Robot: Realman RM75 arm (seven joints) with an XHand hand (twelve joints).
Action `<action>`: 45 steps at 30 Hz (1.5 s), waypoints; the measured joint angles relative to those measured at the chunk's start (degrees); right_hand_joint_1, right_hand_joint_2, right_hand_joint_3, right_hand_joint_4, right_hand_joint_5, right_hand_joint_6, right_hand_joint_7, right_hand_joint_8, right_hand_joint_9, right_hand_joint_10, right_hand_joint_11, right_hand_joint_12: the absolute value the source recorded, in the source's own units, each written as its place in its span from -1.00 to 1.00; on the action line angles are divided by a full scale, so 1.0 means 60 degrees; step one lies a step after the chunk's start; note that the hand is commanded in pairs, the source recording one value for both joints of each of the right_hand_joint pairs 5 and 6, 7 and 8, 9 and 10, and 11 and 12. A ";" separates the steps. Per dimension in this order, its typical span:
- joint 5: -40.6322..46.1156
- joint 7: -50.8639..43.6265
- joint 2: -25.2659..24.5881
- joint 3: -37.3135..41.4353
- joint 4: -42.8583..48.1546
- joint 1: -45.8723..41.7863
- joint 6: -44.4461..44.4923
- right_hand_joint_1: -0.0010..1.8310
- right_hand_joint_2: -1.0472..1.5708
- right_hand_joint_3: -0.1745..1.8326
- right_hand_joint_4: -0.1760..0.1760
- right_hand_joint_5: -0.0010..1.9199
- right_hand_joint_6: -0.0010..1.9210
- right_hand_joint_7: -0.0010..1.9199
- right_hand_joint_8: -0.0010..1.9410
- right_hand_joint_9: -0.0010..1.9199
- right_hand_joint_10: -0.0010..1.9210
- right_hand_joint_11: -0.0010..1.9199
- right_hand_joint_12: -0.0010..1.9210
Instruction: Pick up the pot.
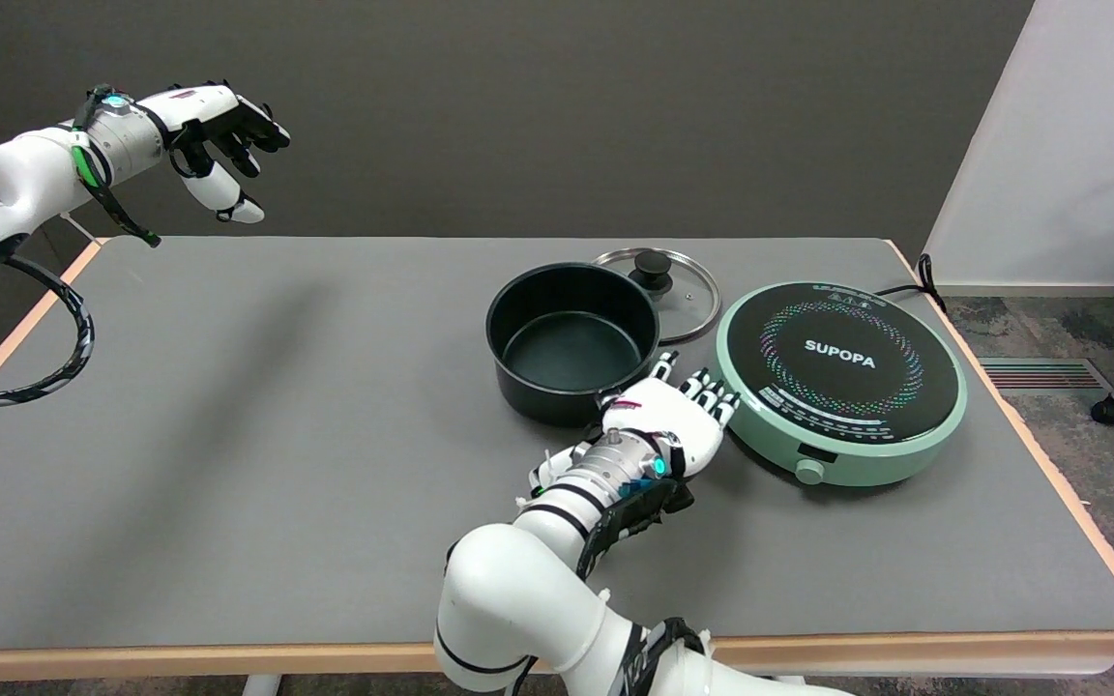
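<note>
The round black metal pot (571,340) stands open on the grey bench (277,435), its glass lid with a black knob (661,280) lying just behind it and a mint-green induction cooker (839,379) to its right. The right hand (665,420) sits at the pot's near right side, between pot and cooker. Its fingers (712,391) point forward, beside the pot wall; whether they grip anything cannot be told.

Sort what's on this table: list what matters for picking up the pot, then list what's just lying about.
For the job:
- pot, dark, empty, lid off
- right hand, low at the pot's near right side; whether it grips anything cannot be told

Lying about:
- glass lid, behind the pot
- green induction cooker, right of the pot
- idle left hand, in the air
</note>
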 measured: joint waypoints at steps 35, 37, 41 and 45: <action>0.0171 0.0243 -0.0081 -0.0144 0.0029 -0.0083 0.0250 0.27 -0.32 0.35 1.00 -0.57 -0.57 -0.57 -0.58 -0.57 -0.57 -0.57 -0.57; 0.0171 0.0275 -0.0081 -0.0140 0.0034 -0.0093 0.0250 0.28 -0.32 0.37 1.00 -0.46 -0.46 -0.46 -0.47 -0.46 -0.46 -0.46 -0.46; 0.0171 0.0332 -0.0075 -0.0136 0.0047 -0.0098 0.0249 0.26 -0.32 0.44 1.00 -0.21 -0.22 -0.21 -0.22 -0.21 -0.22 -0.21 -0.22; 0.0155 0.0370 -0.0062 -0.0136 0.0054 -0.0097 0.0244 0.29 -0.31 0.39 0.26 -0.09 -0.09 -0.09 -0.10 -0.09 -0.09 -0.09 -0.09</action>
